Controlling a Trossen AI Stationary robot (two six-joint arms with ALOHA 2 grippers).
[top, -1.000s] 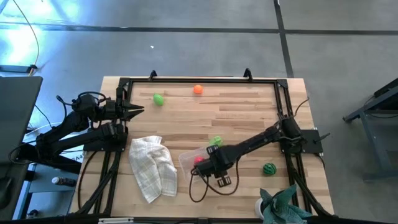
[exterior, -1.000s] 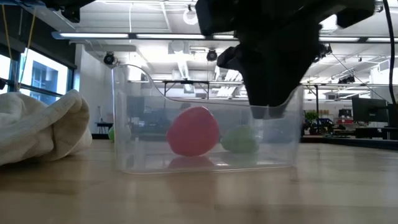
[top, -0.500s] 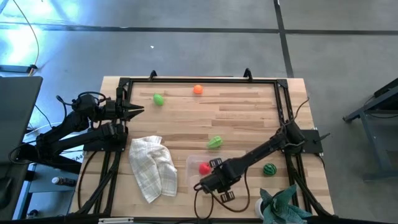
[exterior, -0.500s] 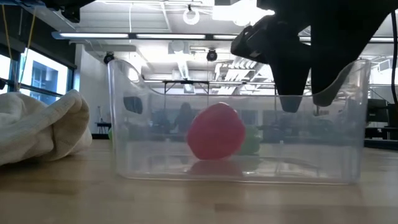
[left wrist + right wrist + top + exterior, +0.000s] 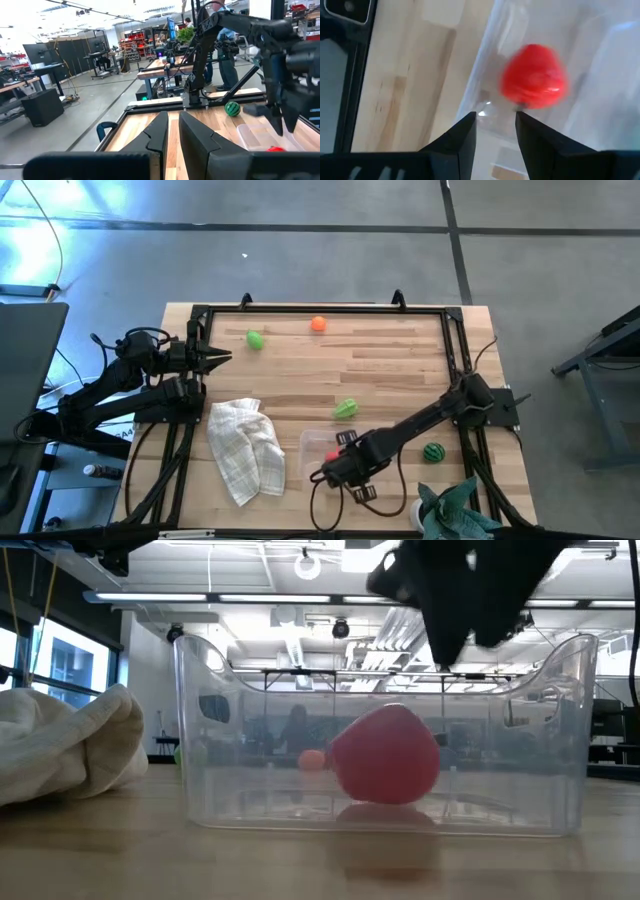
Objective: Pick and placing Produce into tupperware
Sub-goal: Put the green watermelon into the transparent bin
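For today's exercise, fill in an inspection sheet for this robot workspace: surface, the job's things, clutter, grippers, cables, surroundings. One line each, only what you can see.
Surface: wooden table with a black frame along its edges.
Job's things: clear tub near the front edge, red piece inside it; leafy piece, orange piece, green piece and a striped green ball lie on the table outside it.
Clutter: white checked cloth left of the tub; teal spiky thing at the front right corner.
Grippers: right gripper over the tub, fingers apart, empty; left gripper parked at the left edge, shut.
Cables: black loop hanging from the right arm.
Surroundings: grey floor; workshop with benches behind.
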